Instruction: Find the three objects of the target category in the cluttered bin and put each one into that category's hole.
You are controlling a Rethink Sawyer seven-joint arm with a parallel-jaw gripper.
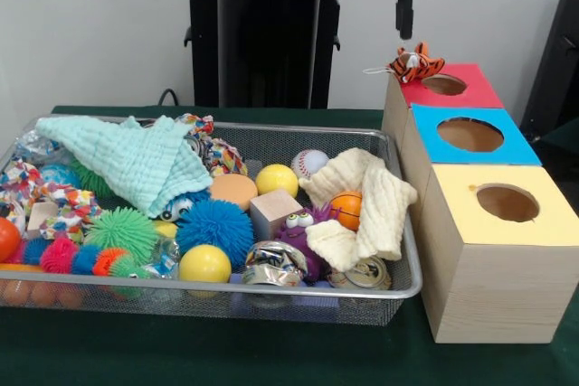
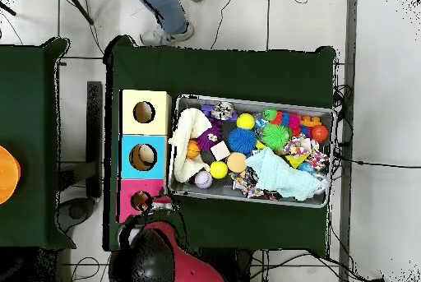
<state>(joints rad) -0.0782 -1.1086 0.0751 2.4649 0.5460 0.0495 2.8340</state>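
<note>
Front view shows the claw [image 1: 404, 17] hanging above the red box [image 1: 470, 88], with a gap of air between it and the tiger toy [image 1: 415, 64] below; it looks like a dark narrow stub, and honestly whether it's spread or pinched can't be made out. The tiger sits on the rim of the red box's hole [image 1: 443, 84], more on the lid than in it, so it probably hasn't dropped through yet. That's the likely snag: a soft toy hung up on the edge could tip off the back instead of falling in, and a nudge from the claw might knock it the wrong way. Next along are the blue box [image 1: 517, 144] and yellow box [image 1: 543, 210], both with open holes. Beside them the wire bin [image 1: 409, 223] is still packed: teal cloth [image 1: 136, 160], cream cloth [image 1: 362, 201], balls, spiky toys. Anything under those cloths is hidden, so remaining targets could easily be missed.
</note>
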